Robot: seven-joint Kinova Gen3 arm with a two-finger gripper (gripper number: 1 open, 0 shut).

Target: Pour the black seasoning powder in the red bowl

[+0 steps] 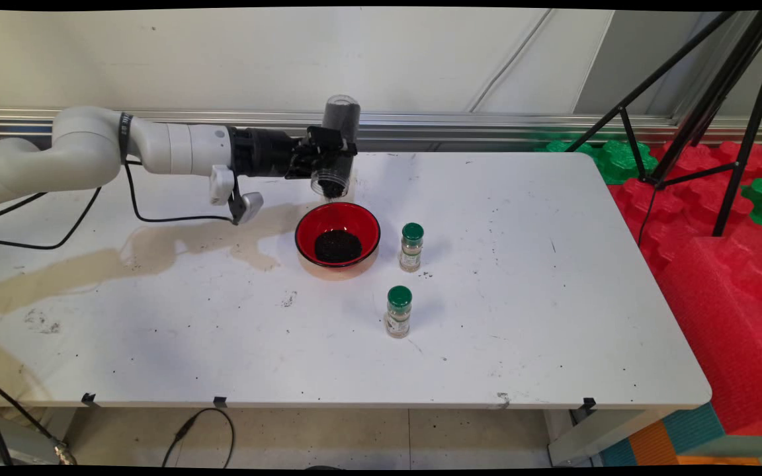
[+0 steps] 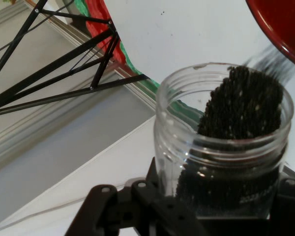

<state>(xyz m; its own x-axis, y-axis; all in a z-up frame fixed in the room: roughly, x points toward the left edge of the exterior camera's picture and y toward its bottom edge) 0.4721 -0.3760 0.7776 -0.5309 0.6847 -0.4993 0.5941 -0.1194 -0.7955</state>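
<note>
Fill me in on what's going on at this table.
The arm's hand is shut on a clear jar of small black grains, tipped mouth-down above the far rim of a red bowl. A stream of grains is leaving the jar's mouth, and a dark pile already lies in the bowl. Two green-capped spice bottles stand upright to the bowl's right, untouched.

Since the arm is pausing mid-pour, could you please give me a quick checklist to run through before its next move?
1. Grip: gripper shut on the clear jar: ok.
2. Jar tipped mouth-down, dark grains at its opening: ok.
3. Mouth over the red bowl: cannot tell; in the main view it sits at the bowl's far rim.
4. Bowl already holds a pile of dark grains: ok.
5. Two green-capped bottles upright, apart from the bowl: ok.
6. Scattered dark specks on the table: not ok.
</note>
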